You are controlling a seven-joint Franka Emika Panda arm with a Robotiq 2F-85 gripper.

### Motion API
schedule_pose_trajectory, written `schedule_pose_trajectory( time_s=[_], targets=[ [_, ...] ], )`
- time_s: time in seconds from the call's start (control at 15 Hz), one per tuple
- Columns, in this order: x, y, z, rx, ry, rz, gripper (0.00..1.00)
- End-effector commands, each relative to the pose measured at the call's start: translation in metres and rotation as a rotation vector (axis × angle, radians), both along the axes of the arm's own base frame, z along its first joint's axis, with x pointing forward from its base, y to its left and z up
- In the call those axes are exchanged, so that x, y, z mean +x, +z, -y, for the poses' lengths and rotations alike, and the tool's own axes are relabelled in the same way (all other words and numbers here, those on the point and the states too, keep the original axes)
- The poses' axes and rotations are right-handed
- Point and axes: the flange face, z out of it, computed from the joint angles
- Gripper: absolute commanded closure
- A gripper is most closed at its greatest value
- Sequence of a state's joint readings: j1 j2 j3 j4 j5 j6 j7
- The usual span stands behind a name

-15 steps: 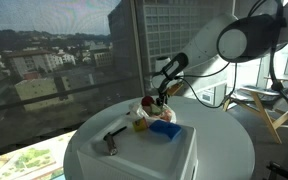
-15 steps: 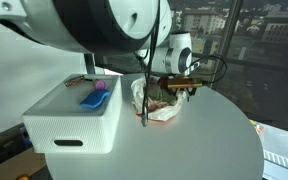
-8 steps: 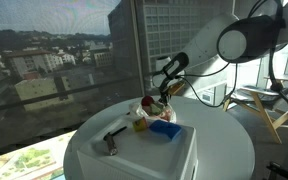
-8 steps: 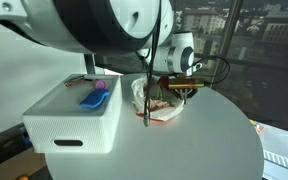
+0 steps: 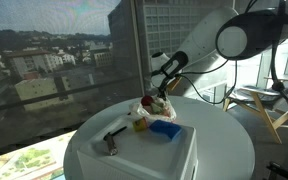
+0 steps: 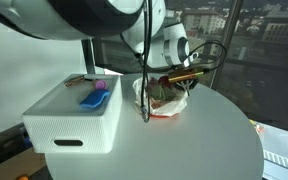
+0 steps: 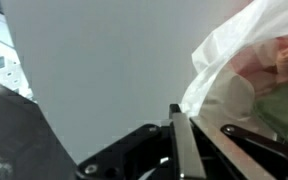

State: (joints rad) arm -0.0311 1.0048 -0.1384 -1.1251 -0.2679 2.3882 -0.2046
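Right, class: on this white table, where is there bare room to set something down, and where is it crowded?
The widest free patch is the bare table between the plastic bag and the rim towards the camera. It is crowded where the bag sits beside the white box, under the gripper; the box top carries a blue thing.

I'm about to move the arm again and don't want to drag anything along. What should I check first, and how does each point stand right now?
1. Are the fingers of the gripper shut: ok.
2. Is something actually held between them: yes.
3. Is the gripper apart from the plastic bag: no; the fingers hold the bag's edge in the wrist view.
4. Is the gripper clear of the white box: ok; the bag lies between them.
5. Is the blue thing resting on the box: ok.
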Motion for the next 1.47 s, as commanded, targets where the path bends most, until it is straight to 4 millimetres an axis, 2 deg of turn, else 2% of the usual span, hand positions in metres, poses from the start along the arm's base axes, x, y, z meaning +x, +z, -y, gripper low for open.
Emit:
schedule_pose_trajectory(
  time_s=[0.0, 0.33, 0.67, 0.93, 1.4],
  targets=[
    [-0.01, 0.02, -0.009, -0.185, 0.043, 0.027, 0.97],
    [-0.024, 0.032, -0.022, -0.323, 0.042, 0.056, 0.97],
    [-0.035, 0.08, -0.042, -0.36, 0.019, 0.154, 0.97],
    [-0.045, 0.118, -0.051, -0.38, -0.002, 0.22, 0.97],
    [-0.065, 0.144, -0.059, -0.352, -0.033, 0.283, 0.97]
  ],
)
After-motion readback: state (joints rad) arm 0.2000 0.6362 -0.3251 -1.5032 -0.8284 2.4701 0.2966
